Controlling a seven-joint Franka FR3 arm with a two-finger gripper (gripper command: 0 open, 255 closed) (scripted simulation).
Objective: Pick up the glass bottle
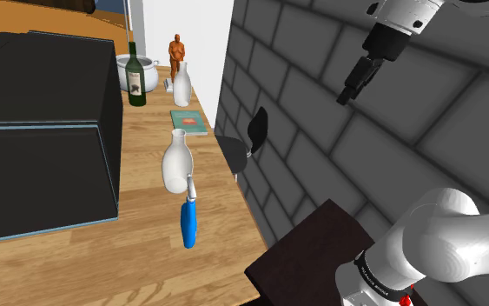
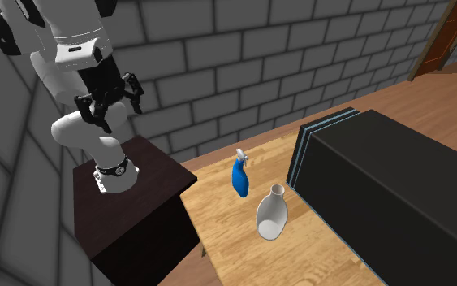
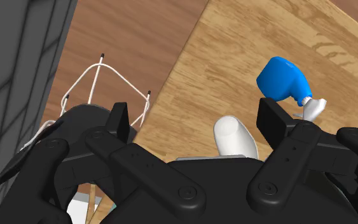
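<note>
Tool point(image 1: 348, 96) released, jaws apart, parked high beside brick wall, clear of worktop point(image 1: 147, 252). Green bottle point(image 1: 135, 76) upright at far end, untouched; side grasp likely suits.

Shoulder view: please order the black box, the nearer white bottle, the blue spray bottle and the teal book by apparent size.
1. large black box
2. nearer white round-bellied bottle
3. blue spray bottle and flat teal book look about alike; the book lies farther away, so unranked.
</note>
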